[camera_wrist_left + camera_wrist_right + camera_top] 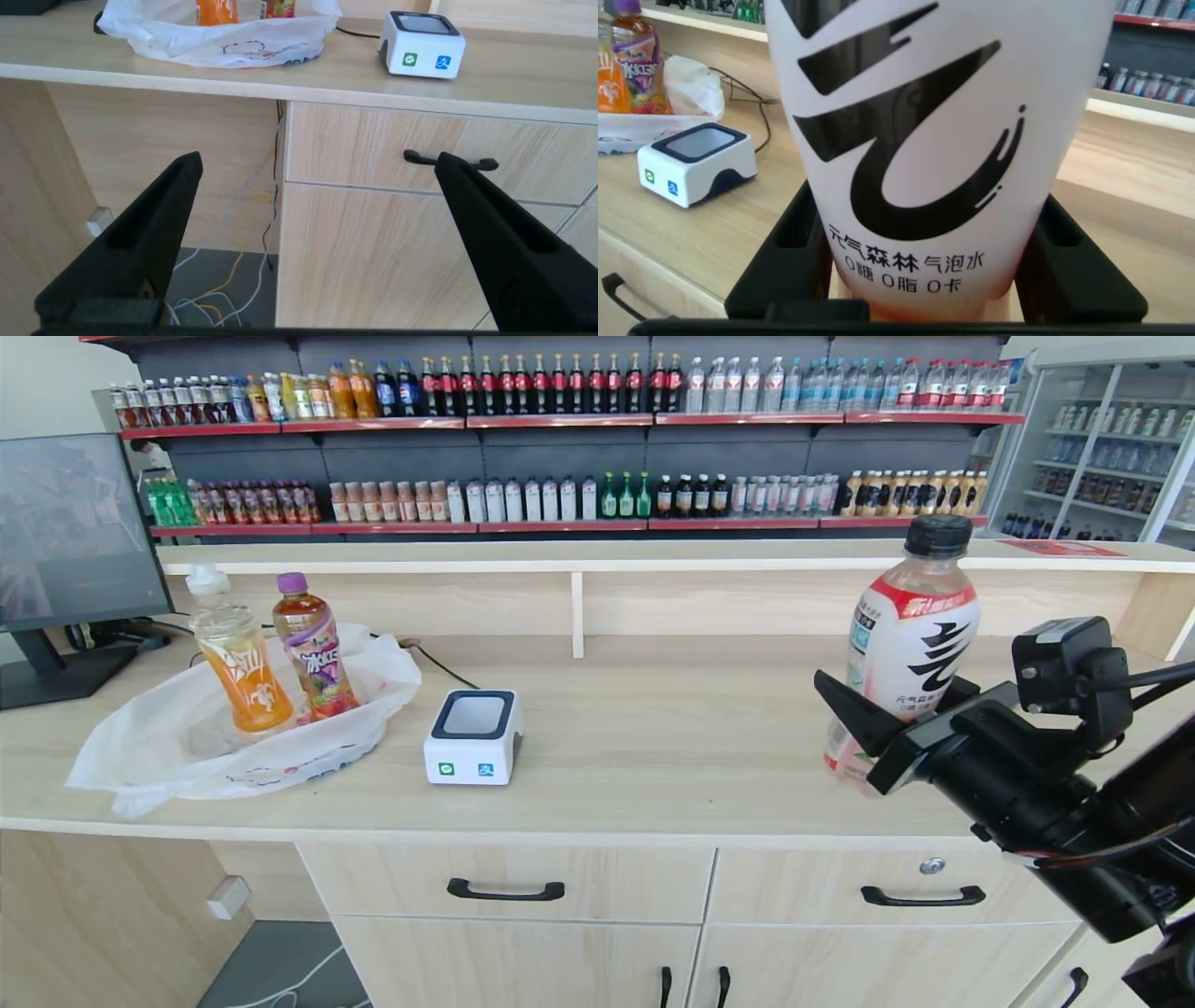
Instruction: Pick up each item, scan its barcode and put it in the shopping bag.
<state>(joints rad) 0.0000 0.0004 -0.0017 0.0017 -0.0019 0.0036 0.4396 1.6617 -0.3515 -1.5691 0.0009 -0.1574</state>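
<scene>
head view: right gripper clamped on white bottle at 3 o'clock; scanner at centre; shopping bag at 9 o'clock; left gripper spread apart.

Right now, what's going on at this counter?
It is a shop checkout. The right gripper has its jaws shut on a white-labelled drink bottle over the right end of the counter, well away from the barcode scanner in the middle. Two bottles, an orange one and a purple-capped one, already stand in the white shopping bag on the left. The left gripper is held level at about counter height in front of the counter, its jaws open and empty.
</scene>
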